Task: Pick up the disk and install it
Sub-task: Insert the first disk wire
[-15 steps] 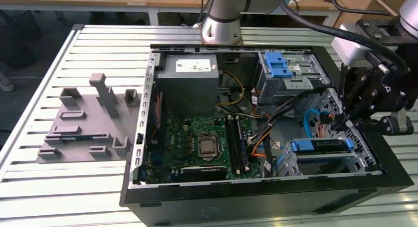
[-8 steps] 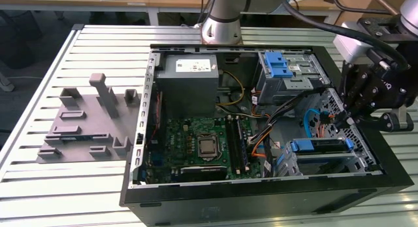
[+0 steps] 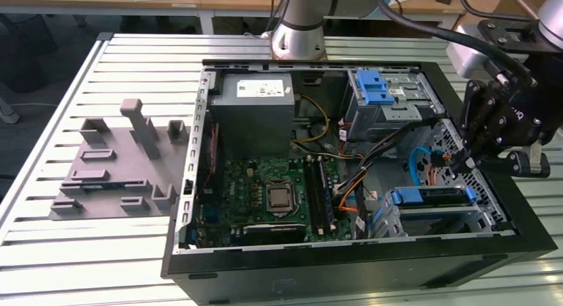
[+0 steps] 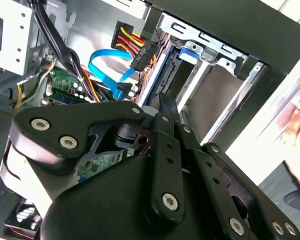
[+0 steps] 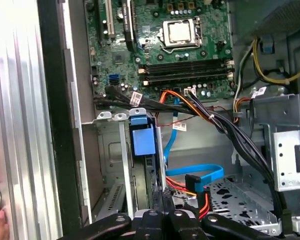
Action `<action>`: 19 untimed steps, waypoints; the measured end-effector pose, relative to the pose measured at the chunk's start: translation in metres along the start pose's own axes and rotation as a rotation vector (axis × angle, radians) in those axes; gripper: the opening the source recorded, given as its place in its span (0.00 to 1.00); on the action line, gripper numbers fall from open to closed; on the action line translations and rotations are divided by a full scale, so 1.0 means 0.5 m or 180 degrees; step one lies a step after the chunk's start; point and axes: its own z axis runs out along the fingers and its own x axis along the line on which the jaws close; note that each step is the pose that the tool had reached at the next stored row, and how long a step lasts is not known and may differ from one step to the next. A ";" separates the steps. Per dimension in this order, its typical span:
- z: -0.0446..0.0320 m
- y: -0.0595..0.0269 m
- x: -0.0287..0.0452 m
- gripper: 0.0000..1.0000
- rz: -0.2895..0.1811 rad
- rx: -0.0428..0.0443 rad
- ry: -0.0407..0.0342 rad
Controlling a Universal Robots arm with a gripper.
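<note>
**Disk seated in the drive bay**

While the open computer case (image 3: 352,253) lies on the slatted tabletop (image 3: 105,253), the disk (image 3: 431,197) sits in its bay at the exterior view's right; just above, the pincer (image 3: 471,162) has fingers nearly together, gripping nothing.

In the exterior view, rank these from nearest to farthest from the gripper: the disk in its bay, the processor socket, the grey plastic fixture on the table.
1. The disk, just below the gripper, at the case's right.
2. The processor socket, mid-motherboard, farther toward the exterior view's left.
3. The grey plastic fixture, outside the case, far left.
</note>
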 end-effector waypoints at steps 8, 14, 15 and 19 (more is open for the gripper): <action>0.004 -0.020 -0.024 0.11 0.0006 0.0000 0.0000; 0.006 -0.032 -0.036 0.11 0.0031 0.0001 0.0000; 0.006 -0.032 -0.037 0.11 0.0057 0.0001 0.0001; 0.006 -0.033 -0.039 0.11 0.0183 0.0004 0.0005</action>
